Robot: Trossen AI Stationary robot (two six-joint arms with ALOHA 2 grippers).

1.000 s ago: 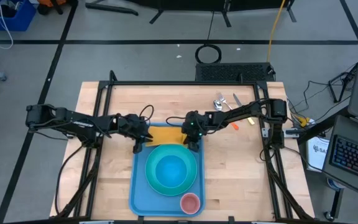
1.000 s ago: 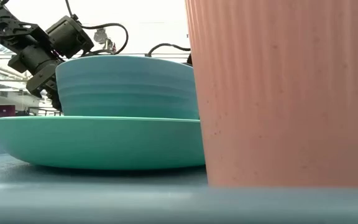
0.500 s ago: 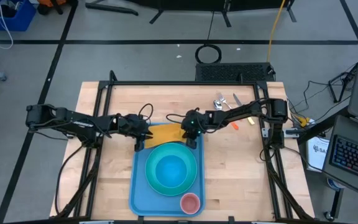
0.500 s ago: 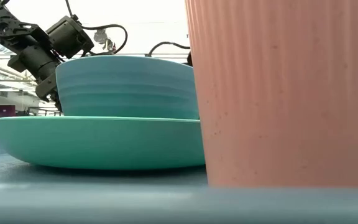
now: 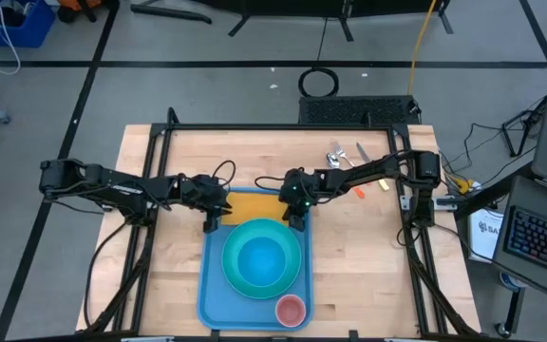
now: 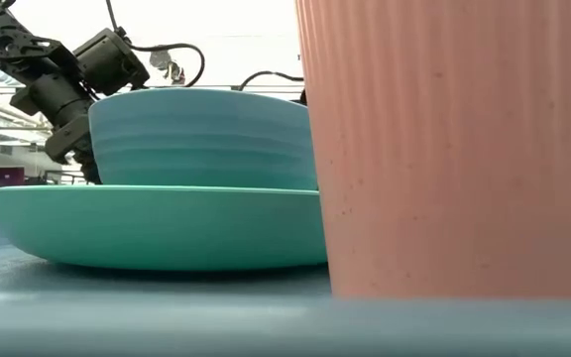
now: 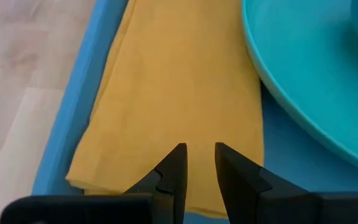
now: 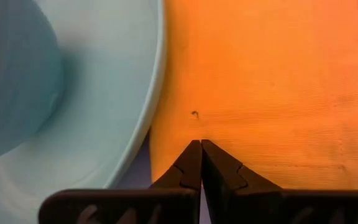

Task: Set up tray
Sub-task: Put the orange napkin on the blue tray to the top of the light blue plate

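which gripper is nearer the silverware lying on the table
Right. The right gripper sits at the napkin's end on the side toward the silverware; the left gripper is at the napkin's opposite end, farther away.

Both grippers sit low over the napkin (image 5: 252, 204) at the tray's (image 5: 210, 285) far end, the left gripper (image 7: 199, 163) with a narrow gap between its fingers and the right gripper (image 8: 201, 157) with fingers pressed together, and close in front of each the plate's (image 5: 262, 258) rim bars the way toward the near end. Beyond the plate, the bowl (image 5: 259, 257) rises in its middle and the cup (image 5: 291, 309) stands at the tray's near right corner, so no low path runs through there. Outward from each gripper past the tray's rim lies bare table (image 5: 164, 256), while behind the right gripper cutlery (image 5: 346, 155) lies on the wood.
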